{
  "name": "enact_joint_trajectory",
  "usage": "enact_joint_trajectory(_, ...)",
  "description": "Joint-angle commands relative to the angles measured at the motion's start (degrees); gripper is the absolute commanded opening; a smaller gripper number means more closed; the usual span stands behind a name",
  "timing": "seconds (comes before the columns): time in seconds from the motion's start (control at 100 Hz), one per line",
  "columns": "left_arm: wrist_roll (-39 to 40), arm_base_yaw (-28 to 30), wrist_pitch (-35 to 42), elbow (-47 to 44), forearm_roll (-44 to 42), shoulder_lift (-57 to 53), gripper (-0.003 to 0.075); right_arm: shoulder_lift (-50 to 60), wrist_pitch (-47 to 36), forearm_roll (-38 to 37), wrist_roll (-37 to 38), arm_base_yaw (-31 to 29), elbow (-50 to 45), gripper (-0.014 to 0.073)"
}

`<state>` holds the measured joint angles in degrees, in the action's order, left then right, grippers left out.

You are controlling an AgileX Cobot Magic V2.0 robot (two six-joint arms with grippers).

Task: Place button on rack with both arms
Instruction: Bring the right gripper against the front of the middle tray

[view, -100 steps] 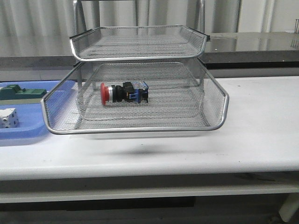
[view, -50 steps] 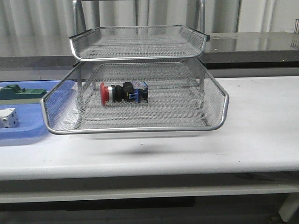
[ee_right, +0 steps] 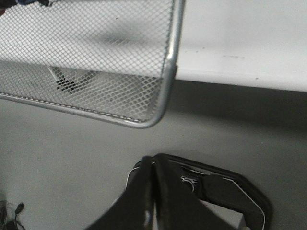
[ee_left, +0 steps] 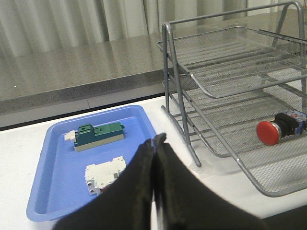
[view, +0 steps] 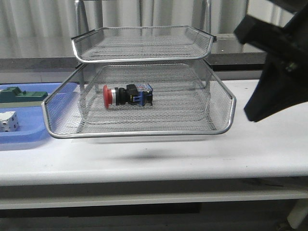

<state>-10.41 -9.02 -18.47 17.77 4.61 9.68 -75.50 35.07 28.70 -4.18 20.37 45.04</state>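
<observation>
Lab bench, white table [view: 269, 144], grey curtain [view: 43, 24] backdrop

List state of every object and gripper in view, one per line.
button: lying on its side in the rack's lower tray, ungripped
rack: upright on the table, top tray empty
blue tray: holds a green block and white parts
left gripper: shut, empty
right gripper: shut, empty

Pale curtains [view: 38, 24] behind white table [view: 269, 144]

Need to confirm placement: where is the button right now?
In the front view the button lies on its side in the rack's lower tray, left of centre, red head pointing left; neither gripper touches it.
</observation>
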Motion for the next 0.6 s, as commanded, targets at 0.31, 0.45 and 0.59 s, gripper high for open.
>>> enact_joint_trajectory(0.31, 0.6, 0.1, 4.6, 1.5, 0.7, 0.5, -0.0021, -8.3, -9.6, 6.1, -0.8, 9.5, 1.8, -0.0069)
enact_joint_trajectory(0.45, 0.6, 0.1, 4.6, 1.5, 0.7, 0.5, -0.0021, -11.0, -12.1, 6.8, -0.8, 11.6, 1.8, -0.0069)
enact_joint_trajectory(0.59, 0.6, 0.1, 4.6, 1.5, 0.7, 0.5, -0.0021, -13.4, -14.1, 6.8, -0.8, 12.3, 2.3, -0.0069)
